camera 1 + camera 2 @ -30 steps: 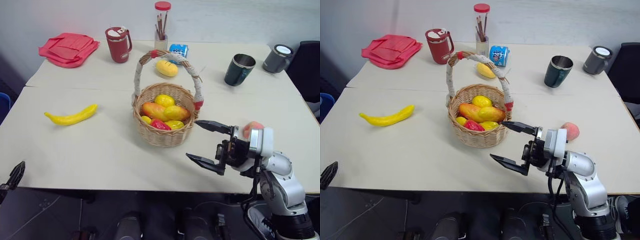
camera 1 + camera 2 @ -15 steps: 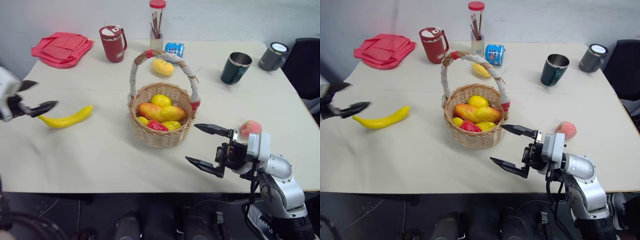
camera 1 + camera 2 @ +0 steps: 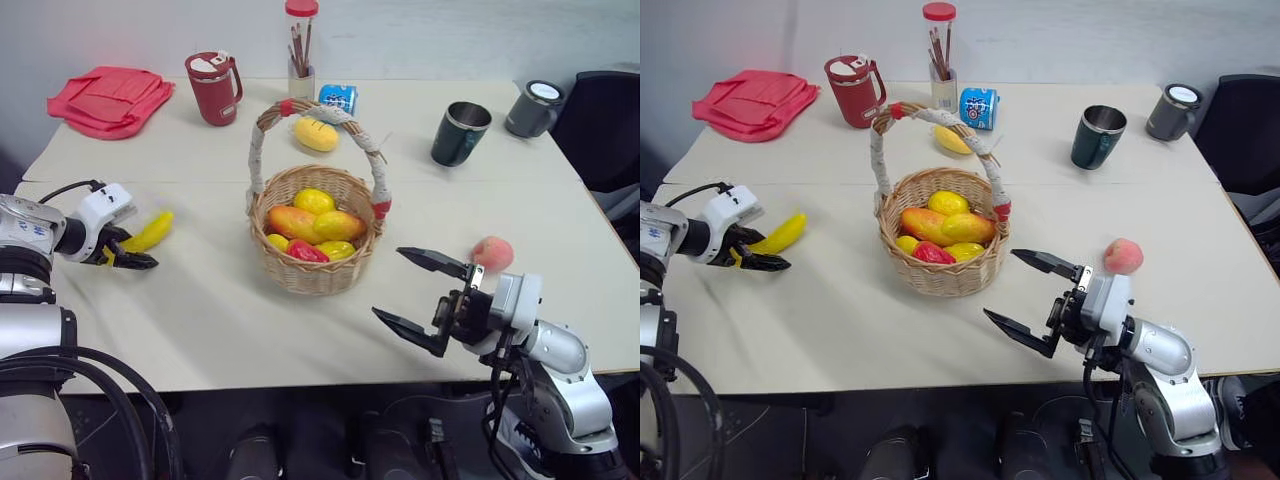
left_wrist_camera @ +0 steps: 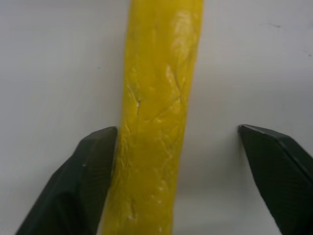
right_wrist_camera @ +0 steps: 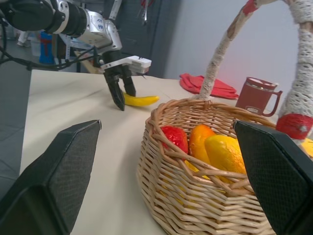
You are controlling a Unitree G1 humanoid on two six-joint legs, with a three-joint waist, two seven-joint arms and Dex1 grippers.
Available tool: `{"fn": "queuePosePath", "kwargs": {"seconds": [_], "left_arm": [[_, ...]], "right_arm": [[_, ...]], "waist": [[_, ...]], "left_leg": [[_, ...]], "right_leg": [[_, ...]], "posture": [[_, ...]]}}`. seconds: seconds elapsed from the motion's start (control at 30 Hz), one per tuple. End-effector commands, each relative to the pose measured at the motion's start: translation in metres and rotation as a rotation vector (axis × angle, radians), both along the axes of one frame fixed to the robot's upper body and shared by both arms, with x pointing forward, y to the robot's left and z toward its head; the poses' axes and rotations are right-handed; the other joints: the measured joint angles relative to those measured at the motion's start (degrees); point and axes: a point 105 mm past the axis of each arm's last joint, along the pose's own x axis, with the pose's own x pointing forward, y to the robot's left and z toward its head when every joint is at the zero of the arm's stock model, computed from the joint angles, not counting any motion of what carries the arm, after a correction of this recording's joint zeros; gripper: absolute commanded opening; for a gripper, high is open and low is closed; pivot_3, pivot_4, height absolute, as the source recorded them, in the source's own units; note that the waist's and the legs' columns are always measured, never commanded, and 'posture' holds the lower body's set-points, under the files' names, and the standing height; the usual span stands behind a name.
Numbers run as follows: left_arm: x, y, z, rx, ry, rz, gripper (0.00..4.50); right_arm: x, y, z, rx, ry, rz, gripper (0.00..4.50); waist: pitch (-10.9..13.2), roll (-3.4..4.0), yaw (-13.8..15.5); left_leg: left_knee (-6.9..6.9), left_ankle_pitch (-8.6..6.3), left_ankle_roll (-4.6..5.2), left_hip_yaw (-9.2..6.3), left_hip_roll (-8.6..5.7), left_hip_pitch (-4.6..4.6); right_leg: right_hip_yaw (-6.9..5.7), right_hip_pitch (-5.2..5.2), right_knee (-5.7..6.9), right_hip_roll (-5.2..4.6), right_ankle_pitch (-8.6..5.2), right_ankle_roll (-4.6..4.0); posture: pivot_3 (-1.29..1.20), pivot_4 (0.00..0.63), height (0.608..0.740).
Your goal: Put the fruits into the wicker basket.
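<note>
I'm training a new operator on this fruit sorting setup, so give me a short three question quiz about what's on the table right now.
1. True or false: the banana already lies inside the wicker basket.
2. Which fruit lies on the table nearest the right claw? A) banana B) peach C) mango
3. Fill in: the left claw has the banana between its ______ fingers.

Key
1. False; it lies on the table, left of the basket.
2. B
3. Open; one finger is at the banana's side, the other stands clear of it.
</note>
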Motion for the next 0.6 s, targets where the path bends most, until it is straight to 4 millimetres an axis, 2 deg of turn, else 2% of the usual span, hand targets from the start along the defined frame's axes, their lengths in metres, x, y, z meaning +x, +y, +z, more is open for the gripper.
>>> {"fn": "queuePosePath", "kwargs": {"seconds": [0.03,0.2,0.23,0.3,0.37,0.43,0.53,0.6], "left_arm": [[-0.008,0.006,0.001,-0.043,0.000,-0.005,2.93],[-0.009,-0.011,0.028,-0.215,-0.141,-0.147,1.38],[-0.010,-0.021,0.040,-0.289,-0.180,-0.216,1.18],[-0.018,-0.044,0.062,-0.431,-0.228,-0.397,1.12],[-0.034,-0.073,0.073,-0.488,-0.253,-0.591,1.12],[-0.044,-0.114,0.082,-0.497,-0.299,-0.722,1.12],[-0.043,-0.158,0.092,-0.537,-0.356,-0.726,1.12],[-0.044,-0.183,0.096,-0.605,-0.332,-0.706,1.12]], "right_arm": [[-0.005,-0.002,0.012,-0.001,-0.075,-0.018,4.50],[-0.005,-0.005,0.012,0.000,-0.083,-0.021,4.50],[-0.005,-0.007,0.016,0.027,-0.077,-0.023,4.50],[-0.003,-0.014,0.026,0.103,-0.062,-0.051,4.50],[-0.002,-0.019,0.029,0.110,-0.054,-0.084,4.50],[0.000,-0.023,0.027,0.096,-0.043,-0.108,4.50],[0.001,-0.026,0.026,0.090,-0.037,-0.116,4.50],[0.002,-0.026,0.027,0.088,-0.037,-0.115,4.50]], "waist": [[0.0,0.00,0.0],[0.0,-0.02,0.1],[0.0,-0.04,0.1],[0.0,-0.04,0.1],[0.1,0.01,0.1],[0.1,0.03,0.2],[0.1,0.08,1.1],[0.1,0.08,1.4]], "left_leg": [[0.00,0.00,0.00,0.00,0.01,0.00],[0.03,0.00,-0.01,0.00,0.02,-0.05],[0.04,0.00,0.00,0.00,0.02,-0.06],[0.06,0.00,0.00,-0.01,0.02,-0.07],[0.11,0.00,0.00,-0.03,0.03,-0.09],[0.19,-0.01,0.02,-0.25,0.03,-0.06],[0.56,-0.07,0.11,-0.60,0.01,-0.16],[0.79,-0.09,0.15,-0.60,0.03,-0.21]], "right_leg": [[0.00,0.00,0.02,0.00,0.00,0.00],[-0.01,-0.03,0.02,0.00,0.00,0.00],[-0.01,-0.03,0.02,0.00,0.00,0.00],[-0.02,-0.04,0.02,-0.01,0.00,0.00],[-0.01,-0.03,0.03,-0.01,0.00,-0.01],[0.07,0.02,0.14,-0.08,0.00,-0.01],[0.07,0.12,0.21,-0.08,0.00,-0.01],[0.10,0.12,0.24,-0.05,0.03,0.04]], "posture": [[0.00,0.150,0.740],[0.00,0.150,0.740],[0.00,0.150,0.740],[0.00,0.150,0.740],[0.00,0.150,0.740],[0.00,0.150,0.740],[0.00,0.150,0.740],[0.00,0.150,0.740]]}}
